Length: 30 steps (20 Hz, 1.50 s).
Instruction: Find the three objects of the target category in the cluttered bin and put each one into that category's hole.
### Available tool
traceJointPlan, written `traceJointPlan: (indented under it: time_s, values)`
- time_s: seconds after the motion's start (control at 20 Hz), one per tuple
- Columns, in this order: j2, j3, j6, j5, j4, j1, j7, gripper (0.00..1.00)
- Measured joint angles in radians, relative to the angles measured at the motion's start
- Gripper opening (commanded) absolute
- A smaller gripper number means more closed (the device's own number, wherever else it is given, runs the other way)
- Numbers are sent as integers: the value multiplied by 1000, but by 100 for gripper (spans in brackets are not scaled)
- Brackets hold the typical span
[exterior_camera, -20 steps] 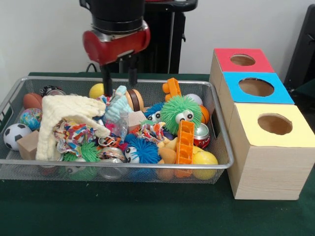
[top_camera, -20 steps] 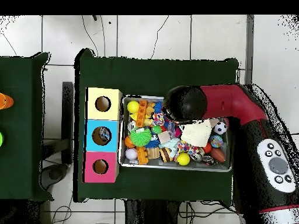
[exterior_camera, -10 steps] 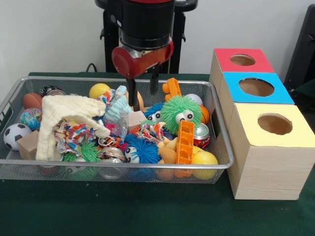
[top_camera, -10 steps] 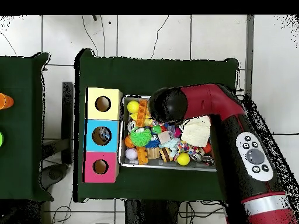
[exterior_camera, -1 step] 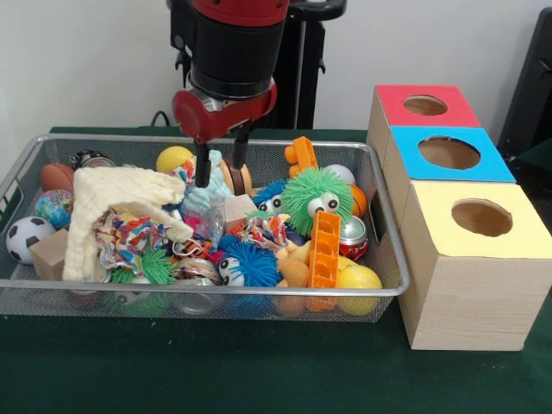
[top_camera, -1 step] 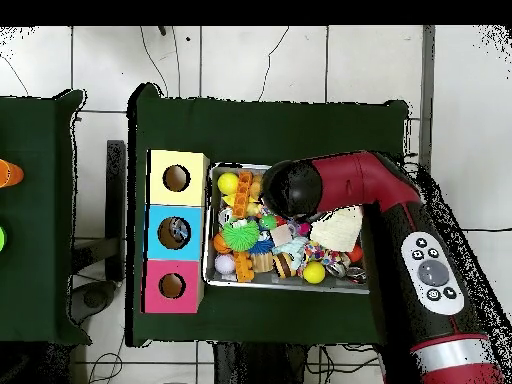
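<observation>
My gripper [exterior_camera, -1 step: 221,169] hangs open over the front middle of the wire bin [exterior_camera, -1 step: 207,294], nothing between its fingers. Its fingertips [exterior_camera, -1 step: 203,177] stand in front of a light-blue cloth toy [exterior_camera, -1 step: 205,195]. Close by lie a cream cloth [exterior_camera, -1 step: 121,203], a green fuzzy ball with eyes [exterior_camera, -1 step: 316,194], a blue fuzzy ball [exterior_camera, -1 step: 250,263], an orange brick [exterior_camera, -1 step: 325,250] and two yellow balls [exterior_camera, -1 step: 172,158] [exterior_camera, -1 step: 359,279]. In the overhead view the arm's head [top_camera, -1 step: 290,187] hides the gripper; the green fuzzy ball [top_camera, -1 step: 240,235] and cream cloth [top_camera, -1 step: 338,228] show.
Three boxes with round holes stand right of the bin: red [exterior_camera, -1 step: 423,105], blue [exterior_camera, -1 step: 448,153], yellow [exterior_camera, -1 step: 479,217]. A soccer ball [exterior_camera, -1 step: 26,235], a wooden block [exterior_camera, -1 step: 50,254] and a globe ball [exterior_camera, -1 step: 53,207] fill the bin's left end. The bin's rim [top_camera, -1 step: 290,288] shows overhead.
The gripper swung right across the bin's front, then came back left and now hangs a little lower in front of the light-blue toy. It stayed open throughout.
</observation>
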Motion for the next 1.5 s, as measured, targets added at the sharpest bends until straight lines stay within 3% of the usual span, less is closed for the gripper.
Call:
traceJointPlan:
  time_s: [0.45, 1.05, 1.5]
  values:
    - [6, -43, -28, 0, 0, 2, 0, 100]
    - [83, -44, -198, 48, 1, -12, 0, 100]
    - [103, -55, -205, 72, 19, -27, 0, 100]
